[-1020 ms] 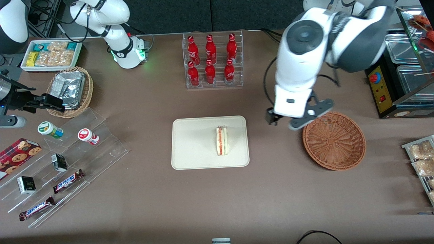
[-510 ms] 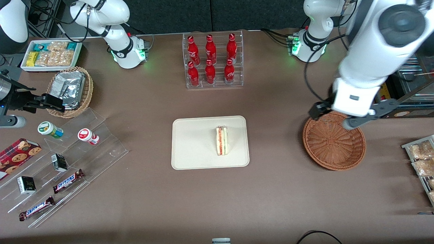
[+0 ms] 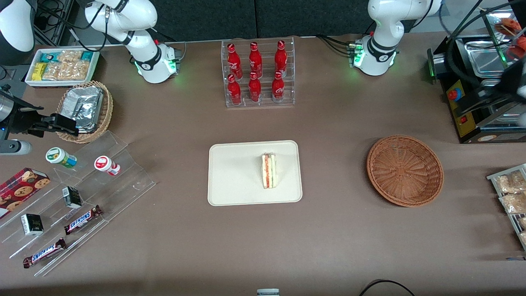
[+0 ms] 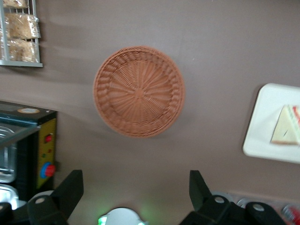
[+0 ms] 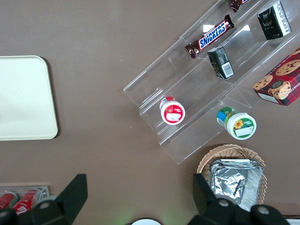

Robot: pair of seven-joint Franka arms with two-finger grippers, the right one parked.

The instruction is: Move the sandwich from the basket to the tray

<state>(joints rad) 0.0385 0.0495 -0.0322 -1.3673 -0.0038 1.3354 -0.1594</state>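
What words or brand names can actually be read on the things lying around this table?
"SNICKERS" on a chocolate bar on the clear stepped stand.
"SNICKERS" on a second bar nearer the front camera.
Red bottles: white script, too small to read.
Cookie box, two small jars: labels unreadable.
The end effector is open, high above the basket; it bears no text.

The working left arm [image 3: 384,24] has glossy white rounded housings joined by dark grey joint rings. Its base carries a black ring marking and a green status light, with black cables running from the base along the table. The gripper [image 4: 136,194] is black, with two flat, wedge-shaped fingers [image 4: 70,190] set wide apart. Each finger mounts to a black block bearing a round silver screw head. The white rounded base with a green glow is seen far below, between the fingers.
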